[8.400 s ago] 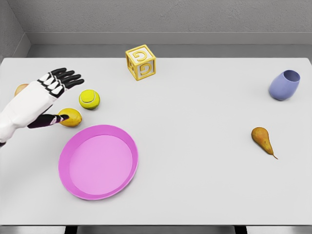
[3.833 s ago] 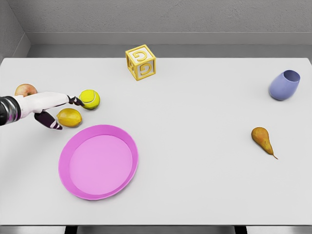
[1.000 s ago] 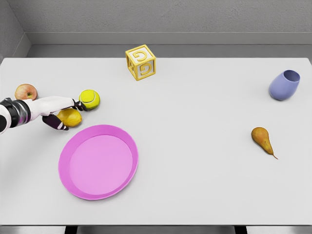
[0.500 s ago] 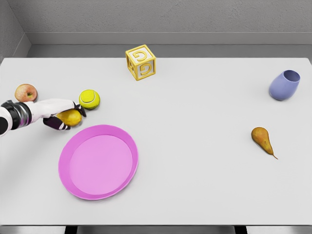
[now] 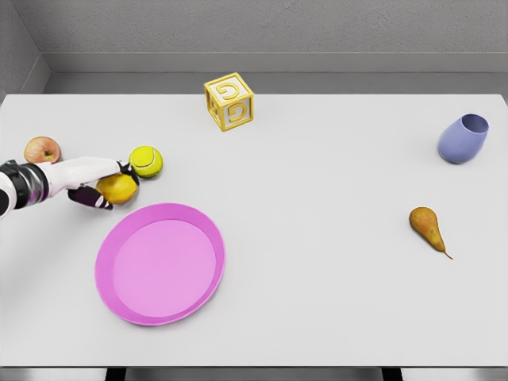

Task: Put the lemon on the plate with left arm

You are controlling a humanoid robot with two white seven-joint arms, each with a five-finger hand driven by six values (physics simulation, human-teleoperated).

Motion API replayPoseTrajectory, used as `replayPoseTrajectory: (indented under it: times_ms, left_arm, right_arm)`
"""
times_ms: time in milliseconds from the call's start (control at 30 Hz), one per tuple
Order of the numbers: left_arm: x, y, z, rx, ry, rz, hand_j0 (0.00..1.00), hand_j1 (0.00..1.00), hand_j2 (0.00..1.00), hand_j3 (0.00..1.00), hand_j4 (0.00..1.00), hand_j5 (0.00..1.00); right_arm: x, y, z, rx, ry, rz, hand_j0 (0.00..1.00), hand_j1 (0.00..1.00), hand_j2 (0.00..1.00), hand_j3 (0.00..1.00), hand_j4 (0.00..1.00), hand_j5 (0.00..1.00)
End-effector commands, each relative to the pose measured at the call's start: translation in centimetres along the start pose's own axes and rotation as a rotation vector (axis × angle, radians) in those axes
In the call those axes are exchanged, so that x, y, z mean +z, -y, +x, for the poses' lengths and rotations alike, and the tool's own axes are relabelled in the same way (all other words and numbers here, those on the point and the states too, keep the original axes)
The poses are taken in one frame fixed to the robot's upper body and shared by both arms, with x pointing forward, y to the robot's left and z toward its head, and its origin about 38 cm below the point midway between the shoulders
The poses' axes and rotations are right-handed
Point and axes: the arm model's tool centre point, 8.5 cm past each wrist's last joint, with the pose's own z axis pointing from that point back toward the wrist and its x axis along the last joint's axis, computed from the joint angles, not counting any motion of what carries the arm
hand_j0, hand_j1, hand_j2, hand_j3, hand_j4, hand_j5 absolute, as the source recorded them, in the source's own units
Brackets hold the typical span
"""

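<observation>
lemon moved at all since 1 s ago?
Yes, slightly. The lemon now sits a bit higher in the frame, nearer the tennis ball and farther from the plate rim, with the left robot hand closed around it.

The scene was evenly and brightly lit, with soft, diffuse light that seemed to fall from above. The white bench (image 5: pixel 317 302) read as a flat pale grey with no glare or hot spots anywhere on it. Shadows were faint and tight: a thin dark rim sat under the fingers (image 5: pixel 101 202), and another hugged the plate (image 5: pixel 119 305) just below them (barely more than a smudge). The pear (image 5: pixel 426 225), far to the right of the fingers, cast only a slight contact shadow. The render was sharp throughout, with nothing out of focus and no motion blur. Straight edges stayed straight towards the corners, and the back wall looked dimmer and mildly grainy.
</observation>
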Motion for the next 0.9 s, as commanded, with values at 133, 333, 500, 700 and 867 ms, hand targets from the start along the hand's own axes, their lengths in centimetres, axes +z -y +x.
replayPoseTrajectory:
  times_ms: [133, 333, 500, 700, 867]
  left_arm:
    - [0.5, -0.4, 0.7, -0.021, 0.019, 0.012, 0.43, 0.43, 0.43, 0.43, 0.43, 0.43]
    - [2.3, -0.3, -0.1, -0.047, 0.0, 0.006, 0.43, 0.43, 0.43, 0.43, 0.43, 0.43]
    - [3.2, -0.7, 0.1, -0.056, 0.026, 0.035, 0.43, 0.43, 0.43, 0.43, 0.43, 0.43]
    - [4.1, -0.9, 0.7, -0.081, 0.061, 0.055, 0.43, 0.43, 0.43, 0.43, 0.43, 0.43]
    - [4.8, -1.1, 1.5, -0.146, 0.16, 0.08, 0.43, 0.43, 0.43, 0.43, 0.43, 0.43]
  right_arm:
    - [0.0, 0.0, 0.0, -0.001, 0.0, 0.0, 1.0, 1.0, 1.0, 1.0, 1.0, 1.0]
    - [0.0, 0.0, 0.0, -0.001, 0.0, 0.0, 1.0, 1.0, 1.0, 1.0, 1.0, 1.0]
    - [0.0, 0.0, 0.0, -0.001, 0.0, 0.0, 1.0, 1.0, 1.0, 1.0, 1.0, 1.0]
    - [0.0, 0.0, 0.0, -0.001, 0.0, 0.0, 1.0, 1.0, 1.0, 1.0, 1.0, 1.0]
    - [0.0, 0.0, 0.0, -0.001, 0.0, 0.0, 1.0, 1.0, 1.0, 1.0, 1.0, 1.0]
